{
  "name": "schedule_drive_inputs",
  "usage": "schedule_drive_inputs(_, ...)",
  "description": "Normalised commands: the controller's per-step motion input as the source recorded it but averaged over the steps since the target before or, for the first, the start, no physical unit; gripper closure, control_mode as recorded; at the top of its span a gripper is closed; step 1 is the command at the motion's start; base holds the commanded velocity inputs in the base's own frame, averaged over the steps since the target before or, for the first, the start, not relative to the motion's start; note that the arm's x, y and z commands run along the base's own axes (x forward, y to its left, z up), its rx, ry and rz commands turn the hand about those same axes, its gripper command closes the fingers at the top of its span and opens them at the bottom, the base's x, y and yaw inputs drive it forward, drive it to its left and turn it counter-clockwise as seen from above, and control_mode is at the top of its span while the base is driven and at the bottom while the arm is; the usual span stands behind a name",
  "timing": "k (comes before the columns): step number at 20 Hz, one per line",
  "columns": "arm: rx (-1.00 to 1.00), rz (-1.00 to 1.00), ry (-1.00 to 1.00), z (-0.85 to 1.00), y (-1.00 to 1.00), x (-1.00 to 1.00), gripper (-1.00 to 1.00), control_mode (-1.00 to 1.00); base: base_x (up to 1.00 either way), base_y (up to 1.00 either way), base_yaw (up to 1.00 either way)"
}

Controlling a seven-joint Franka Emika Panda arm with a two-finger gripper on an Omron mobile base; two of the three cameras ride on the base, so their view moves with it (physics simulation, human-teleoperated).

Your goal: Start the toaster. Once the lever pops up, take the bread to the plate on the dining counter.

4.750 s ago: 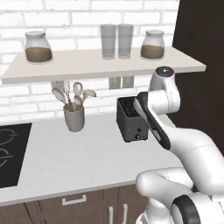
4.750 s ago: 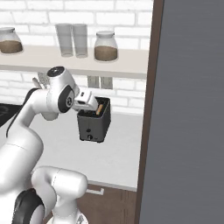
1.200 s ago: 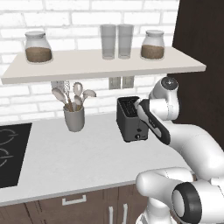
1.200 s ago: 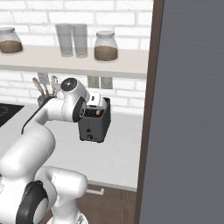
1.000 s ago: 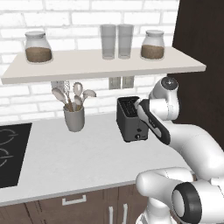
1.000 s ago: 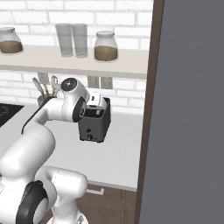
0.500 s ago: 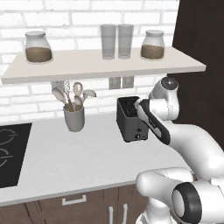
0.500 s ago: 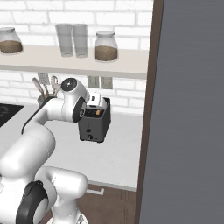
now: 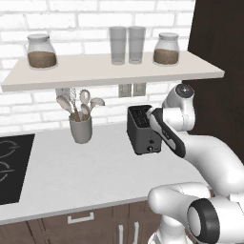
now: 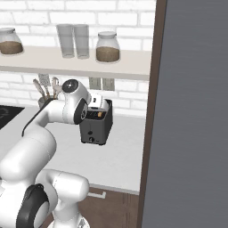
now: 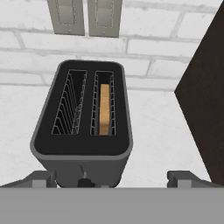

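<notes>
the dark cabinet panel (image 10: 191, 111) stands tall at the right of the scene, its edge close beside the toaster in the hand view. the pale desk (image 9: 90, 171) runs along the white brick wall (image 9: 95, 19), with a black hob (image 9: 12, 167) set into its left end. above it a long shelf (image 9: 109, 71) carries two lidded jars (image 9: 41, 50) with brown contents, one toward each end, and two clear glasses (image 9: 127, 45) side by side between them. two pale wall sockets (image 11: 85, 16) sit under the shelf, right behind the toaster.

the toaster (image 9: 143, 130) stands upright on the desk near the wall, narrow front face toward the robot, a small dark knob low on that face. a grey utensil cup (image 9: 80, 129) with pale spoons stands to its left, well apart.

the bread (image 11: 104, 109) sits down inside the toaster's right slot in the hand view, its tan top edge below the rim; the left slot shows bare wire guides.

the end effector (image 11: 116, 178) hovers just above the toaster's front end, looking down on it, its jaws spread wide with the two dark tips either side of the toaster's front, gripping nothing.
</notes>
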Motion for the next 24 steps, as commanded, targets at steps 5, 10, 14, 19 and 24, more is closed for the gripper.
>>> schedule_drive_inputs(5, 0.00, 0.00, 0.00, 0.00, 0.00, 0.00, -1.00, -1.00, 0.00, 0.00, 0.00)
schedule_drive_inputs(10, 0.00, 0.00, 0.00, 0.00, 0.00, 0.00, -1.00, -1.00, 0.00, 0.00, 0.00)
schedule_drive_inputs(14, 0.00, 0.00, 0.00, 0.00, 0.00, 0.00, -1.00, -1.00, 0.00, 0.00, 0.00)
schedule_drive_inputs(19, 0.00, 0.00, 0.00, 0.00, 0.00, 0.00, -1.00, -1.00, 0.00, 0.00, 0.00)
schedule_drive_inputs(24, 0.00, 0.00, 0.00, 0.00, 0.00, 0.00, -1.00, -1.00, 0.00, 0.00, 0.00)
